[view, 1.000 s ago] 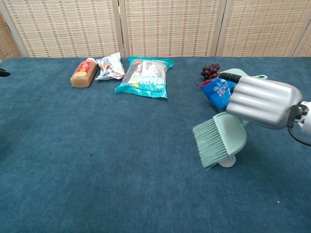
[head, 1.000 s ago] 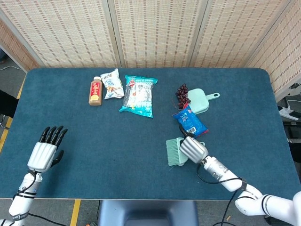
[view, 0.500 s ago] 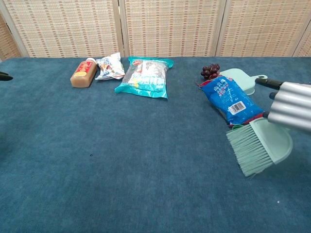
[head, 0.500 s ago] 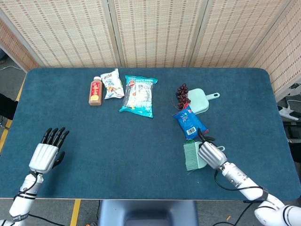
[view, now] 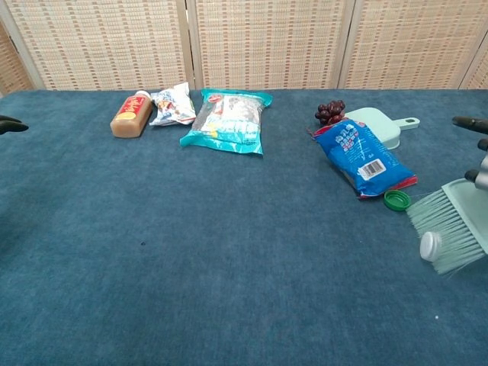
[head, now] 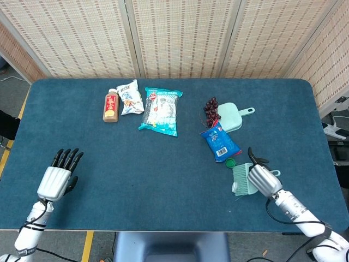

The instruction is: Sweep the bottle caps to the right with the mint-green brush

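Toward the table's right front, the right hand (head: 260, 179) grips the mint-green plastic brush (head: 242, 179), bristles facing left. A white bottle cap (view: 431, 245) sits against the bristles, while a green bottle cap (view: 396, 200) lies just beside the blue snack packet (view: 363, 158), left of the brush. My worry is the green cap: another stroke could snag the packet and drag it along, or flick the cap under its edge. The white cap may roll off the bristle tips if the brush tilts. The left hand (head: 56, 178) rests with fingers spread, holding nothing, well apart at the left front. Only the head view shows both hands whole; the chest view shows the caps clearly but crops the right hand.
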